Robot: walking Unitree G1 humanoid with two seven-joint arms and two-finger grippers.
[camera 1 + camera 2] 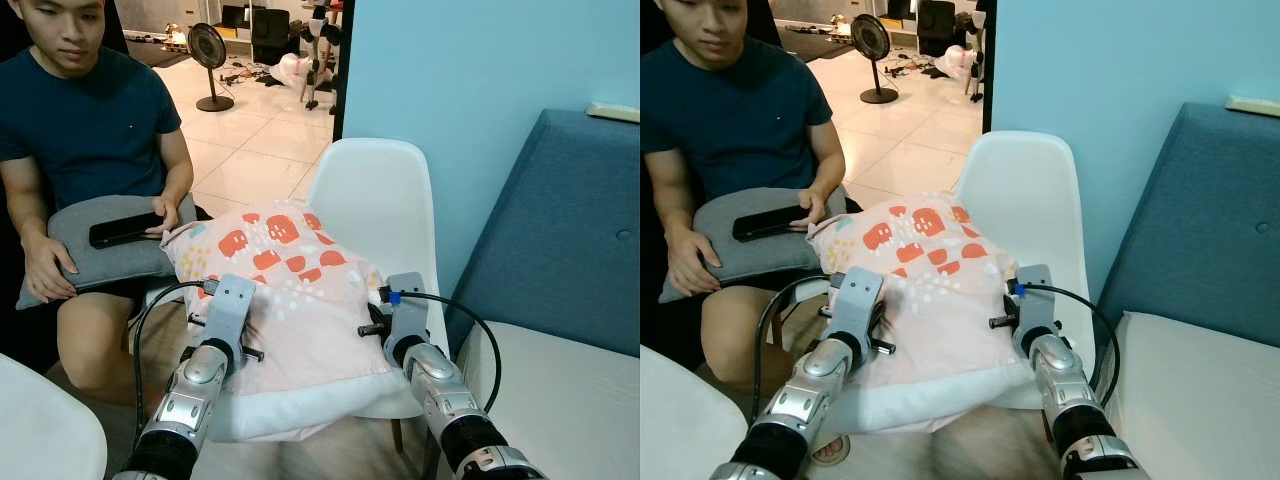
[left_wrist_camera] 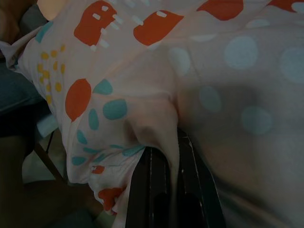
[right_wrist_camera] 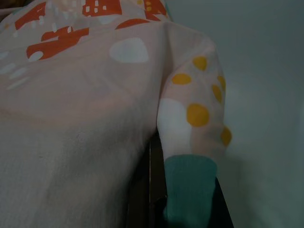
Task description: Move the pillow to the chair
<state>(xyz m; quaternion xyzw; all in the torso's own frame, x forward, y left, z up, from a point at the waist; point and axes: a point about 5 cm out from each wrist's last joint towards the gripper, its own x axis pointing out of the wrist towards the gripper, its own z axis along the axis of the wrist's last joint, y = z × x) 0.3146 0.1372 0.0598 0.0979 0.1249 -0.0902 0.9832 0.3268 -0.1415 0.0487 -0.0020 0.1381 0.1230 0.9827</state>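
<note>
A pink pillow (image 1: pixel 290 300) with orange and teal blotches and a white border is held over the seat of the white chair (image 1: pixel 375 190), its front edge hanging past the seat. My left gripper (image 2: pixel 173 161) is shut on a fold of fabric at the pillow's left side. On the pillow's right side, my right gripper (image 3: pixel 159 156) is shut on a corner of the fabric. In the head views both wrists (image 1: pixel 228 300) (image 1: pixel 400 312) press against the pillow's sides, and the fingertips are hidden in the fabric.
A person (image 1: pixel 90 120) sits close on the left with a grey cushion (image 1: pixel 100 245) and a black phone (image 1: pixel 125 229) on the lap. A blue sofa (image 1: pixel 570 230) stands to the right. A white table corner (image 1: pixel 40 430) is at near left. A fan (image 1: pixel 208 50) stands far back.
</note>
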